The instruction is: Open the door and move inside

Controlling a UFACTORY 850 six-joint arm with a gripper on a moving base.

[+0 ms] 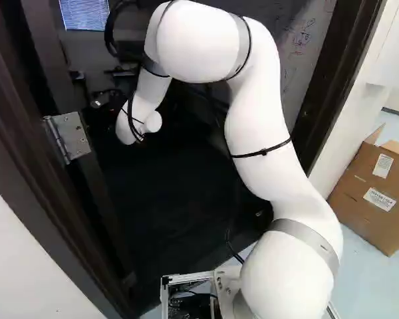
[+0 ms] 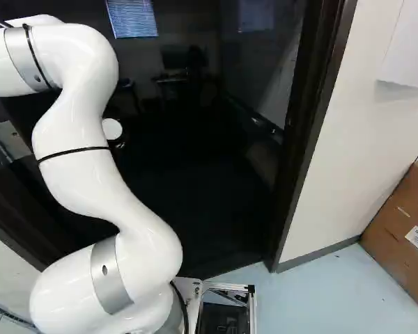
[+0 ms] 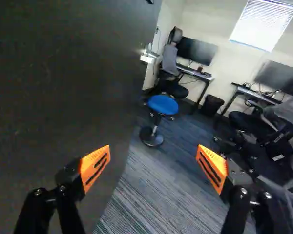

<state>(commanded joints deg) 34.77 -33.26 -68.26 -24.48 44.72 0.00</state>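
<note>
The dark door (image 3: 63, 78) stands open along the left of the claw (image 1: 104, 100), one finger in front of its face. Released, orange pads (image 3: 95, 165) wide apart, the claw points past the door's edge toward a blue stool (image 3: 162, 105).

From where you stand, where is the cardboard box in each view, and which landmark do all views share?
Left base view: the cardboard box is at the right edge, flap raised.
Right base view: at the right edge, partly cut off.
Wrist view: not in it.
Shared landmark: window with blinds.
</note>
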